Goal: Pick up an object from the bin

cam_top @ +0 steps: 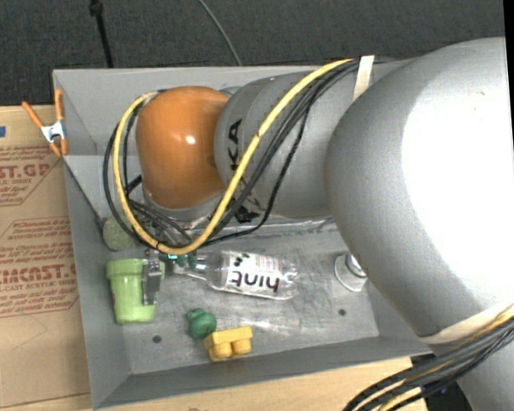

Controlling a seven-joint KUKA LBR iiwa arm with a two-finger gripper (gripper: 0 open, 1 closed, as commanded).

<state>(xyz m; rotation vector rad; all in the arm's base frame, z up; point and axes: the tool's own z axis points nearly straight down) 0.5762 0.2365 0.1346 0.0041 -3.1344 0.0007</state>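
Grey sheet-metal bin (101, 363), scuffed floor. Under the arm's glossy orange cover (177, 144), the jaws sit just beside a pale green plastic cup (129, 292) at the left; open or closed, I cannot tell. Nearby lie a clear crinkled bottle (245, 276), a dark green lump (200, 322) and a yellow block (228, 342).

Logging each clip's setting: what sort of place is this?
Probably a robot bin-picking test station: a grey metal bin of loose odds, a clear bottle and yellow brick among them, under a large robot arm.
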